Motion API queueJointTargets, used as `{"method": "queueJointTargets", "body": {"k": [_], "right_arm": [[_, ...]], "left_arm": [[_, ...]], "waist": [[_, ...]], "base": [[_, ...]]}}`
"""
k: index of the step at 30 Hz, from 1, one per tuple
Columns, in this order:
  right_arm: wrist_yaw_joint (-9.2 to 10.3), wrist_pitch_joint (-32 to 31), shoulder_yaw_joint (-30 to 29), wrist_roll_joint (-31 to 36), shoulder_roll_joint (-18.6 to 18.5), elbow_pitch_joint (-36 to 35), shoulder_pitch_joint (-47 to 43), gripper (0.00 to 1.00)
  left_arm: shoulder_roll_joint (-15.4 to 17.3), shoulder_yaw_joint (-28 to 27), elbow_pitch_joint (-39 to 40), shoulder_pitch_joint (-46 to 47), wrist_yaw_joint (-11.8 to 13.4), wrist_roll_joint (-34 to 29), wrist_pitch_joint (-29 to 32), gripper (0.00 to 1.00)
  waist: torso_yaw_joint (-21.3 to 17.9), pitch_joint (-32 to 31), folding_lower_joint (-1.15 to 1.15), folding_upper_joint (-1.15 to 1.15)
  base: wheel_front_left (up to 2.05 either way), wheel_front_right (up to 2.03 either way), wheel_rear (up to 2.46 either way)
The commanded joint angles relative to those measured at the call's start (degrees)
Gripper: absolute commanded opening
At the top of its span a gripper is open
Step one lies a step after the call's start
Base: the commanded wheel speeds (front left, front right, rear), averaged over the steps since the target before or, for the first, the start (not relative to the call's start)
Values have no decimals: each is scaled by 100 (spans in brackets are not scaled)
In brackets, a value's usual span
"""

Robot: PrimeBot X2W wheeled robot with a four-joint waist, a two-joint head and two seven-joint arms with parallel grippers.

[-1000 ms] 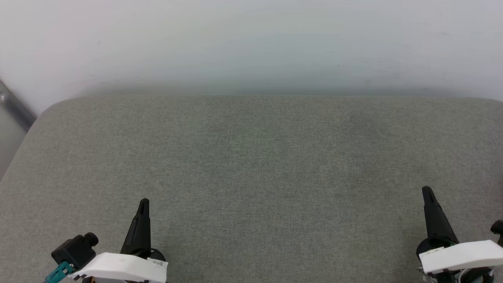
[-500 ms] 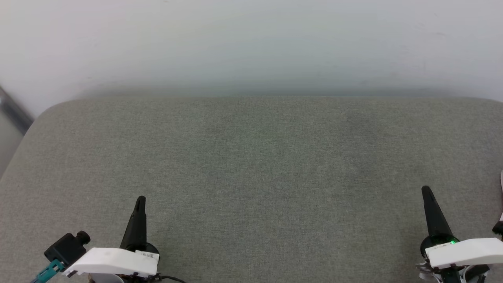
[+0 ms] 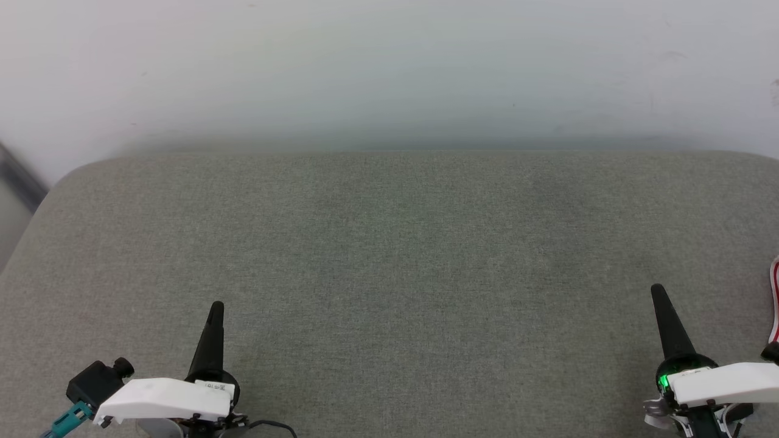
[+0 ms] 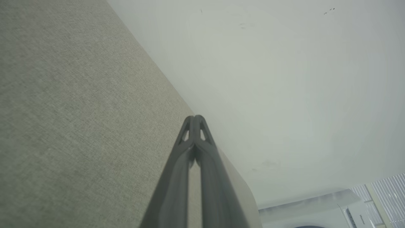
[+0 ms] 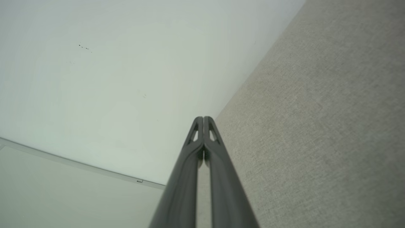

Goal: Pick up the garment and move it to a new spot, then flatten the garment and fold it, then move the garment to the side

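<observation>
A sliver of the garment [image 3: 775,298], red-and-white striped trim, peeks in at the right edge of the head view; the rest of it is out of view. My left gripper [image 3: 215,306] stands at the lower left over the grey fabric surface [image 3: 389,255], shut and empty. My right gripper [image 3: 656,288] stands at the lower right, also shut and empty, a short way left of the striped trim. In the left wrist view the left gripper [image 4: 195,117] has its fingertips pressed together. The right wrist view shows the right gripper [image 5: 203,118] with its tips touching as well.
A pale wall [image 3: 389,67] rises directly behind the fabric surface's far edge. The surface's rounded far-left corner [image 3: 67,176] drops away to a dark strip. A white appliance [image 4: 357,215] sits in the corner of the left wrist view.
The head camera has turned slightly to the right, bringing the striped trim into view at the right edge. Both grippers stay shut in the same resting places.
</observation>
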State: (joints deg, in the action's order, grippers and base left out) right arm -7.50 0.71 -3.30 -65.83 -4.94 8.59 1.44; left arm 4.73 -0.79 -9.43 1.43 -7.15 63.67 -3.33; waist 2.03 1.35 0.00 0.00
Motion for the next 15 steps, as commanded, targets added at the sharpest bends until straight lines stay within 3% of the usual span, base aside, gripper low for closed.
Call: {"method": "queueJointTargets", "body": {"k": [1,15], "right_arm": [[1,-31,-22,-150,17,-11,143,0],[1,-194,-70,-876,46,144,241,0]], "left_arm": [[26,-37,16,125,-26,151,33,0],[18,-115,-112,229,-34,964,249,0]], "waist": [[-4,-2,0,0],[-49,-29,0,0]], "base": [[0,0,0],[0,0,0]]}}
